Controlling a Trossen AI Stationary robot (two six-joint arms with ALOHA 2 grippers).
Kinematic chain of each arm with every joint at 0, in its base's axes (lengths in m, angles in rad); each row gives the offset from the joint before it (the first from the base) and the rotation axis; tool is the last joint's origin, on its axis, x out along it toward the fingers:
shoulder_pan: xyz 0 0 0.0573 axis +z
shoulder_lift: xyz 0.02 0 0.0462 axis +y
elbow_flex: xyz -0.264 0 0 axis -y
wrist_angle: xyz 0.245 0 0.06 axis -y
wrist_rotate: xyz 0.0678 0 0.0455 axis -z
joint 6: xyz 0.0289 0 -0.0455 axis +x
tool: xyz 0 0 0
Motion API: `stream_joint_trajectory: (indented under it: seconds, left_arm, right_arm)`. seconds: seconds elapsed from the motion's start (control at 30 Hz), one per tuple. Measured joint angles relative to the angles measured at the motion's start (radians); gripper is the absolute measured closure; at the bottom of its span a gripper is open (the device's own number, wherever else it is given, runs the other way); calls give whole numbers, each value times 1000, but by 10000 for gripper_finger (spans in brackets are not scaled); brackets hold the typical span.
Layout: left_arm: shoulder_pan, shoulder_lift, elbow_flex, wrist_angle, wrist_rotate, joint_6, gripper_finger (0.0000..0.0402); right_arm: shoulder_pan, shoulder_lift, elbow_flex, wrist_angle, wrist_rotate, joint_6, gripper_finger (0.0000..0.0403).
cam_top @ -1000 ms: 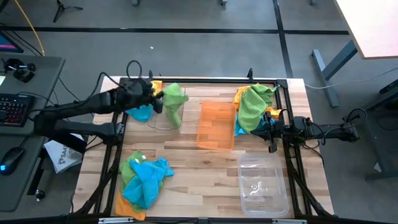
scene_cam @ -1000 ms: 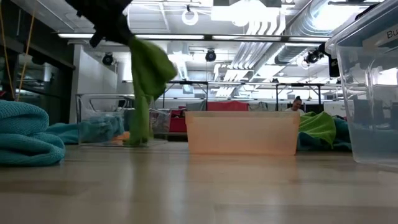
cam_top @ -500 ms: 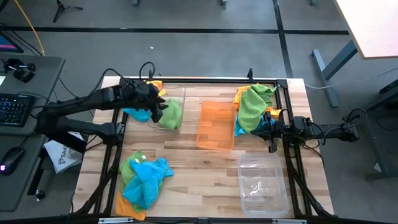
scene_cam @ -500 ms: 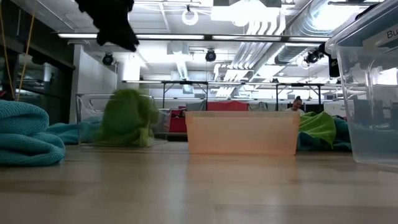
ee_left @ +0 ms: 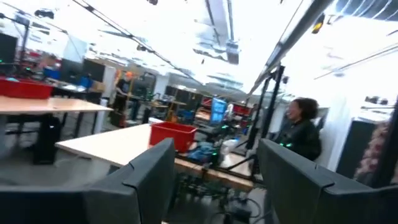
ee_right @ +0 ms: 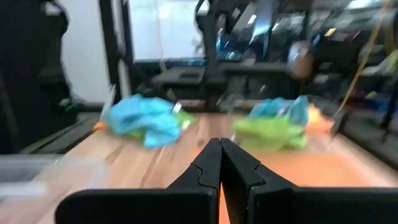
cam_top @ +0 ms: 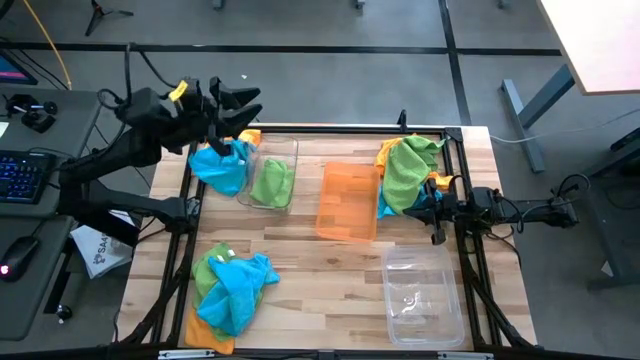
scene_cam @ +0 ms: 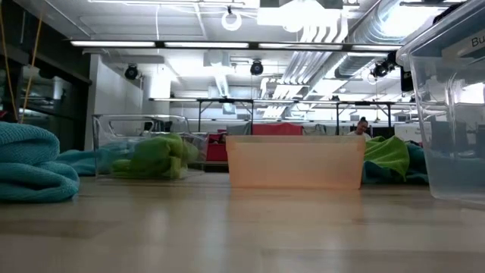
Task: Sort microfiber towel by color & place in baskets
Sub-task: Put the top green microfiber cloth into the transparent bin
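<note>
A lime green microfiber towel (cam_top: 272, 183) lies crumpled in the clear basket (cam_top: 287, 150) at the far left, also seen in the low view (scene_cam: 151, 155). A blue towel (cam_top: 222, 165) lies against that basket's left side. My left gripper (cam_top: 243, 107) is raised above the table's far left corner, open and holding nothing (ee_left: 214, 180). An orange basket (cam_top: 348, 200) stands mid-table and a second clear basket (cam_top: 425, 295) at the near right. My right gripper (cam_top: 436, 212) waits shut at the right edge (ee_right: 220, 158).
A pile of green, orange and blue towels (cam_top: 408, 168) lies at the far right, beside my right gripper. Another pile of blue, green and orange towels (cam_top: 232, 290) lies at the near left. A person (ee_left: 303, 127) sits in the room beyond the table.
My left gripper has opened and let go of the green towel, which hung from it and has fallen crumpled into the far-left clear basket. The gripper has then risen and drawn back toward the table's far left corner, tipping up.
</note>
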Motion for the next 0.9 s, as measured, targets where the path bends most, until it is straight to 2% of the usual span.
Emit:
stream_joint_trajectory:
  seconds: [0.03, 0.1, 0.17, 0.23, 0.27, 0.33, 0.4, 0.47, 0.53, 0.6, 0.67, 0.8, 0.9]
  left_arm:
    - [-1, -6, 0, -3, 1, -19, 185]
    - [-1, -19, 0, -6, 2, -50, 185]
    - [-1, -32, 0, -15, 1, -47, 186]
    - [-1, -44, -6, -41, 1, -36, 186]
    - [-1, -49, -9, -64, 1, -32, 186]
    - [-1, -55, -12, -133, 1, -32, 186]
    - [-1, -60, -24, -186, -9, -31, 186]
    - [-1, -63, -32, -225, -31, -15, 186]
    - [0, -63, -46, -232, -69, 21, 186]
    - [14, -63, -60, -228, -91, 59, 186]
    - [36, -62, -63, -240, -87, 81, 186]
    - [83, -91, -64, -330, -52, 101, 186]
    - [112, -124, -64, -426, -45, 116, 186]
  right_arm:
    - [-2, 2, 0, 66, 17, 40, 402]
    - [-2, 9, 0, 320, 55, 210, 402]
    - [-2, 21, 3, 626, 179, 321, 402]
    - [-2, 25, 19, 844, 339, 359, 402]
    - [-2, 25, 27, 888, 420, 358, 402]
    - [-3, 33, 58, 849, 575, 365, 402]
    - [-2, 90, 124, 675, 587, 473, 402]
    - [-2, 199, 218, 445, 545, 588, 402]
    - [-5, 332, 323, 204, 552, 662, 402]
    - [-33, 449, 439, -62, 574, 747, 402]
    - [-82, 538, 566, -383, 538, 879, 398]
    - [-170, 671, 749, -955, 397, 1076, 356]
    - [-215, 716, 794, -1207, 310, 1189, 304]
